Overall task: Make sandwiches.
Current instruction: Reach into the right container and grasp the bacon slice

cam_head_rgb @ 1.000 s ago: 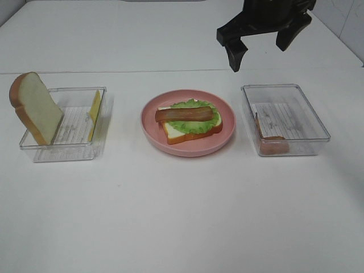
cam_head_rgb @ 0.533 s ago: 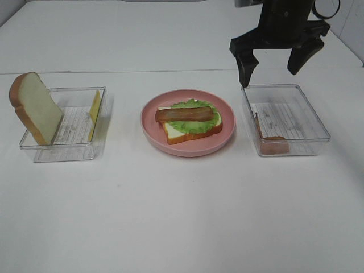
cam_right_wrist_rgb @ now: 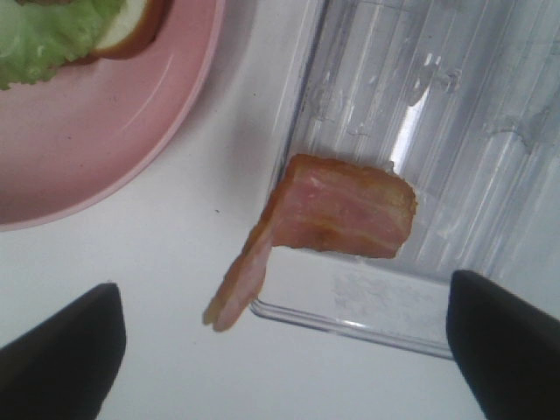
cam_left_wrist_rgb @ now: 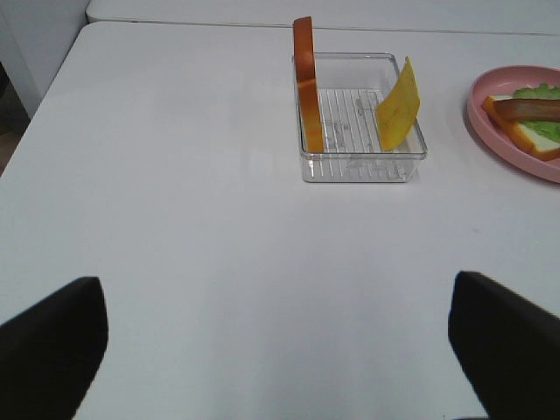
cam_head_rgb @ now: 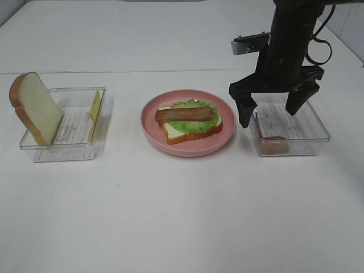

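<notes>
Right claw (cam_head_rgb: 268, 116): jaws spread wide, nothing between them; points down over the left end of the right tray (cam_head_rgb: 304, 128).
Bacon strip (cam_right_wrist_rgb: 341, 214): loose in that tray's near left corner; lies under the claw and a little toward the near side; not touched.
Strip's lie: bent; the broad part rests on the tray floor and a thin tail runs off beside the left wall; its long axis, as I judge it, runs left to right along the near wall; the jaws open left to right too, so they stand along it.
Nearer arm: the right; the left is well apart.
Plate (cam_head_rgb: 187, 151): just beside the right tray, on its left; carries the sandwich (cam_head_rgb: 193, 126) so far; base bread (cam_head_rgb: 170, 133), lettuce (cam_head_rgb: 196, 122), top bacon (cam_head_rgb: 187, 115) lying left to right.
Left tray (cam_head_rgb: 62, 151): well apart, beyond the plate; second bread slice (cam_head_rgb: 35, 108) leans at its left end; cheese slice (cam_head_rgb: 95, 106) stands against its right wall.
Left claw (cam_left_wrist_rgb: 278, 346): wide, holding nothing; over the table (cam_head_rgb: 170, 216), facing the left tray from well back.
Hard to tell: whether the tail sits inside the clear wall or hangs over it; how high the right claw is above the strip; whether its left jaw falls inside or outside the wall; the left claw is out of the high view.
</notes>
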### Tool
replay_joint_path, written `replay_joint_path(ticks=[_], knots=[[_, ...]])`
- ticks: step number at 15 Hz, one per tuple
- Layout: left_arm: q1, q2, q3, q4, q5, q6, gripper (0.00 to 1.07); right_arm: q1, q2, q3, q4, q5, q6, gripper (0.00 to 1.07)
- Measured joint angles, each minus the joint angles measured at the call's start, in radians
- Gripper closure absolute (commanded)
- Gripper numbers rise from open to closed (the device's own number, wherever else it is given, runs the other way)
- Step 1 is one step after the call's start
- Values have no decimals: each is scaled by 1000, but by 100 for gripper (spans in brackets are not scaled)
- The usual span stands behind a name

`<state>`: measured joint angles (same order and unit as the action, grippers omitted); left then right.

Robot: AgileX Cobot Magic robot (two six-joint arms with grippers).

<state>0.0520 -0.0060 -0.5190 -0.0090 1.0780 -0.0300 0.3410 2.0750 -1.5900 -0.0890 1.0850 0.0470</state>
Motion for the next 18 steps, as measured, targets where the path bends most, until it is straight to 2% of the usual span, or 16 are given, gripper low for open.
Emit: replay_joint_path(ticks=[6,9,10,11,13,14,16,18], knots=[[0,0,0,0,0,0,6,0,69,0,7,-35,4,11],[0,0,0,0,0,0,6,0,68,0,6,-37,8,17],[0,0,0,0,0,0,6,0,68,0,6,-37,8,24],[0,0,0,0,0,0,6,0,68,0,5,-38,8,46],[0,0,0,0,0,0,6,0,68,0,5,-39,8,79],[0,0,0,0,0,0,6,0,68,0,5,-42,8,84],[0,0,0,0,0,0,6,0,68,0,5,-57,8,107],[0,0,0,0,0,0,6,0,68,0,4,-59,8,107]])
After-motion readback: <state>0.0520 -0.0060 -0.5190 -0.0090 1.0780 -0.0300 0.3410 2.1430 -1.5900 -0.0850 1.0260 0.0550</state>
